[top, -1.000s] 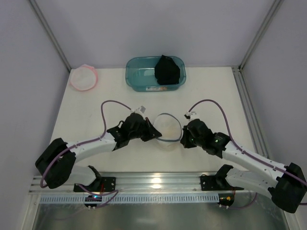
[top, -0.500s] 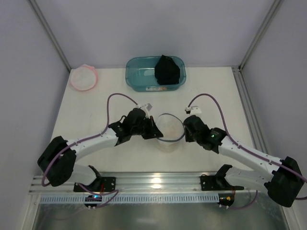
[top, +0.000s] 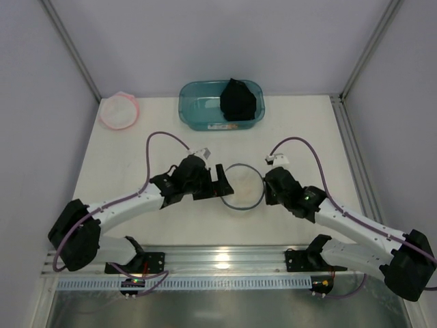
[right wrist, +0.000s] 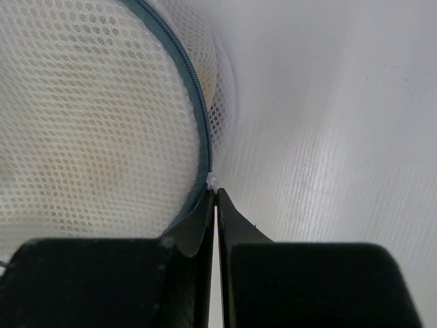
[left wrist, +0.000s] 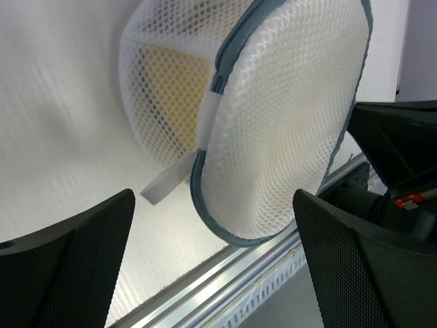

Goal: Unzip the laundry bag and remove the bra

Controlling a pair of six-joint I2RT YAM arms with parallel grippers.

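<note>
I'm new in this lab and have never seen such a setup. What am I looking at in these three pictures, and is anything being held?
These are two white robot arms bolted at the near edge of a white table, each ending in a two-finger gripper. The overhead picture comes from a fixed camera above and behind them; the other two come from cameras on the wrists.

Between the arms sits a round white mesh laundry bag with a grey-blue rim. The left gripper is open, its fingers apart on either side of the bag and not touching it. The right gripper is pinched shut at the bag's zipper line, apparently on a small white tab.

Farther back are a teal plastic bin holding a black garment, and a pink-rimmed round mesh bag.
</note>
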